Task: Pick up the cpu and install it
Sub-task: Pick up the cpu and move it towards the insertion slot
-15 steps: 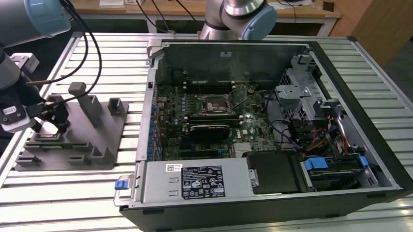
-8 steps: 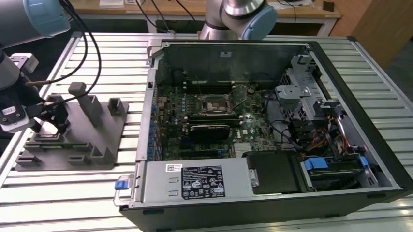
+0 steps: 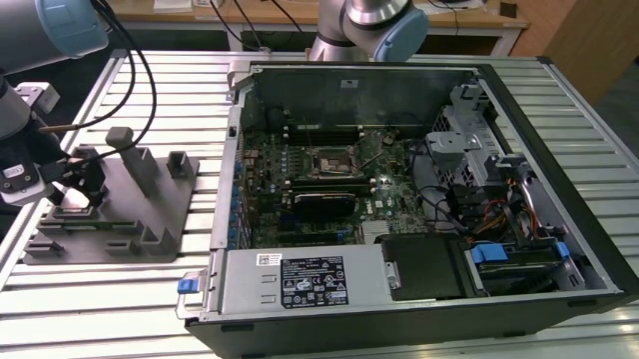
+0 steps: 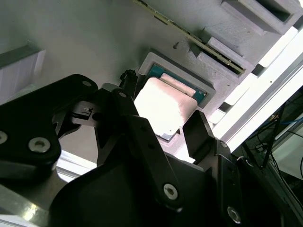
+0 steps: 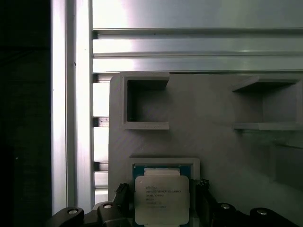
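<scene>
Gripper [image 3: 88, 196] hangs low over the grey 3D-printed fixture [image 3: 160, 224] at the exterior view's left, well apart from the open computer case [image 3: 574, 149] on the slatted aluminium table [image 3: 100, 307]. In both wrist views the cpu [image 5: 162, 198] sits at the fixture's square framed pocket with the gripper straddling it closely. The gripper is not clamped on the chip but standing just apart from it.
</scene>
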You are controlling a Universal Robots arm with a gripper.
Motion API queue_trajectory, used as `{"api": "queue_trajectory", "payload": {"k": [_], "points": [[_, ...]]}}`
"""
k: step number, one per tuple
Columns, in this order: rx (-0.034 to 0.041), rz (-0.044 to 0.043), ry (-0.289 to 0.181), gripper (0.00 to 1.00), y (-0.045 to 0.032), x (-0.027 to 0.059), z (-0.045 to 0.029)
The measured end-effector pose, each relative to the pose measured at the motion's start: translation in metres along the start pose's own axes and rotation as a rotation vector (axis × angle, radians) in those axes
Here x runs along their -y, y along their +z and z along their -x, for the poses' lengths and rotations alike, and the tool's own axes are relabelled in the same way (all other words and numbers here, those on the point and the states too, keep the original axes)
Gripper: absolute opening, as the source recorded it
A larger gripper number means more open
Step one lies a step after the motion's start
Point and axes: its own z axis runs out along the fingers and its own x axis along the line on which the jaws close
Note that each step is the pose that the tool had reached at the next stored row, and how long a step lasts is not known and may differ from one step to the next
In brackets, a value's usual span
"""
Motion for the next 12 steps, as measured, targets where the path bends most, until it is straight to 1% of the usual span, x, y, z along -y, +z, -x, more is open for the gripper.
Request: {"api": "queue_trajectory", "payload": {"k": [4, 5, 6, 7, 8, 12], "points": [[0.0000, 0.0000, 0.000, 0.67, 0.0000, 0.0000, -0.0001], [0.0000, 0.0000, 0.000, 0.65, 0.0000, 0.0000, -0.0002], [-0.0001, -0.0001, 0.000, 0.58, 0.0000, 0.0000, -0.0002], [-0.0001, -0.0001, 0.000, 0.58, 0.0000, 0.0000, -0.0003], [-0.0001, -0.0001, 0.000, 0.55, 0.0001, 0.0000, -0.0003], [-0.0001, -0.0001, 0.000, 0.55, 0.0001, 0.0000, -0.0004]]}}
